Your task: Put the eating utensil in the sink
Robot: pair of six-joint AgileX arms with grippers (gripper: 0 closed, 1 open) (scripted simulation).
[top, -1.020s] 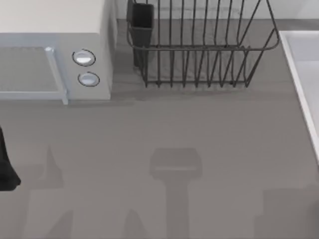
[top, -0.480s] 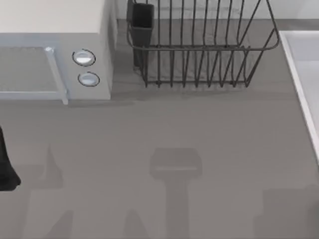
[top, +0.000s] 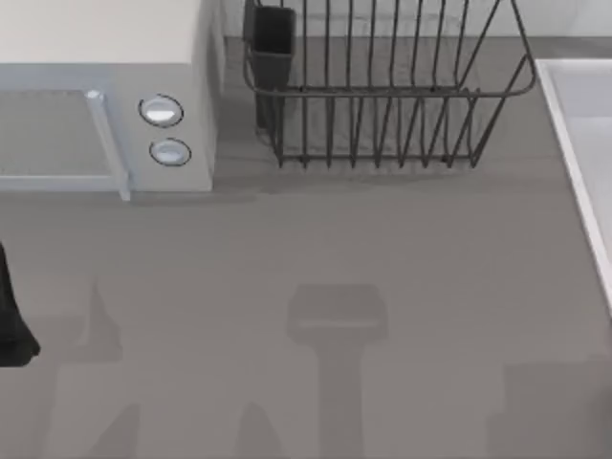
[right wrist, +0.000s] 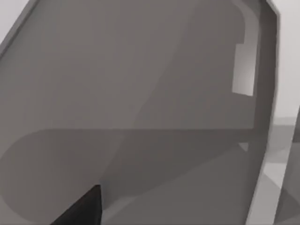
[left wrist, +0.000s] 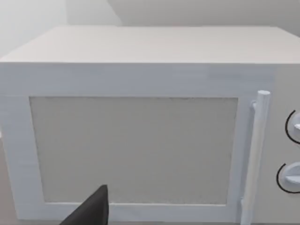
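- The sink [top: 583, 143] sits at the counter's [top: 382, 249] three o'clock edge, its thin white rim running along the right side.
- The right tool [right wrist: 82, 208] hangs over the sink basin; whether it is open or closed cannot be told.
- The left arm [top: 11, 316] is at nine o'clock; its tool [left wrist: 91, 211] faces the microwave [top: 105, 96] door, state unreadable.
- The dish rack [top: 382, 86] stands at twelve o'clock.

Dark left arm [top: 11, 316] at the top view's far left edge, low, partly cut off.
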